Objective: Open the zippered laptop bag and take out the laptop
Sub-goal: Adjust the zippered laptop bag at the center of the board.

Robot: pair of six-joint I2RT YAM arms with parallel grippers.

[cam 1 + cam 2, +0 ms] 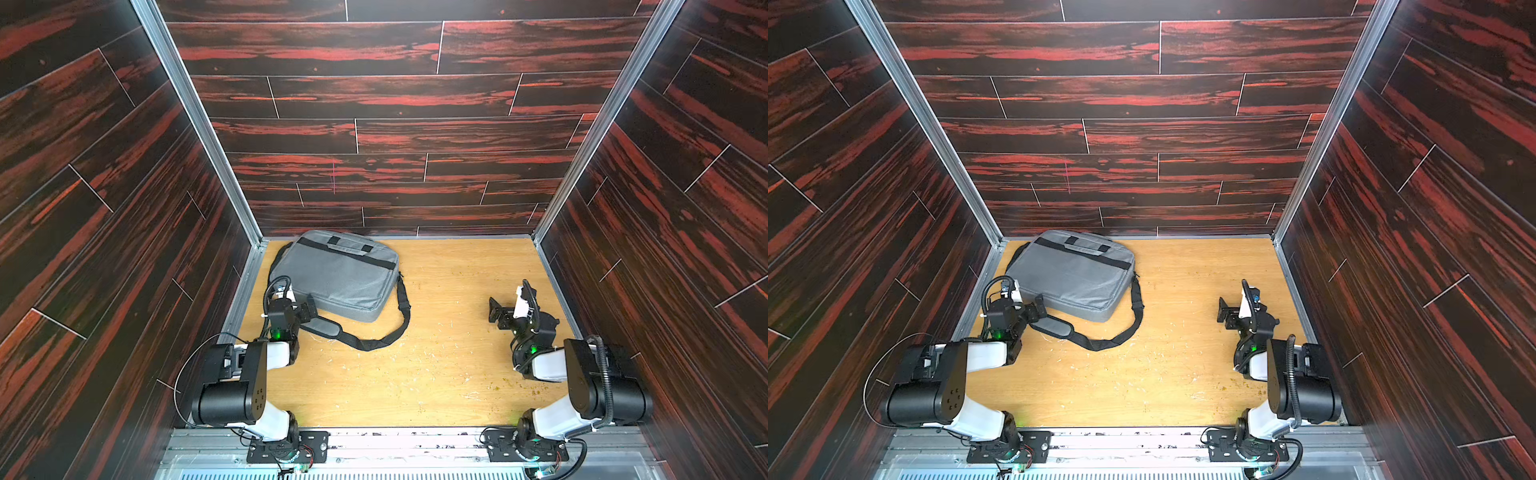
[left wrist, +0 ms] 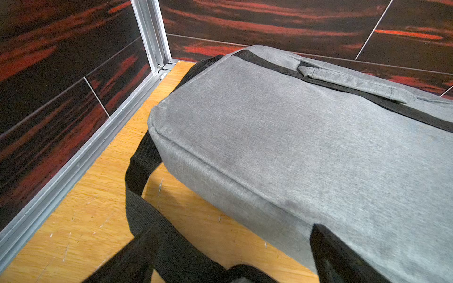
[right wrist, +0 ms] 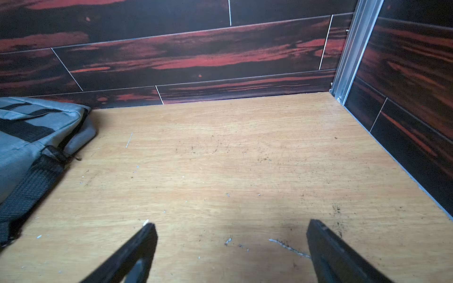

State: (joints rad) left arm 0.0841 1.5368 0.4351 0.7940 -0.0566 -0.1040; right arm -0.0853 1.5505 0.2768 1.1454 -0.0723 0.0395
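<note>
The grey zippered laptop bag (image 1: 345, 276) (image 1: 1077, 276) lies flat and closed at the back left of the wooden table, its handles (image 1: 350, 246) towards the back wall. Its black shoulder strap (image 1: 376, 341) (image 2: 141, 169) loops over the table in front of it. My left gripper (image 1: 309, 306) (image 1: 1040, 305) (image 2: 231, 232) is open at the bag's (image 2: 294, 147) near left corner, one finger over the fabric and one over the strap. My right gripper (image 1: 496, 309) (image 1: 1225, 309) (image 3: 232, 225) is open and empty above bare wood, well right of the bag (image 3: 27, 137). The laptop is hidden.
Dark red wood-pattern walls (image 1: 374, 137) close in the table (image 1: 415, 374) at the back and on both sides, with aluminium rails (image 1: 245, 282) along the edges. Small crumbs and scratches (image 3: 289, 248) mark the wood. Both arm bases (image 1: 286, 451) stand at the front edge.
</note>
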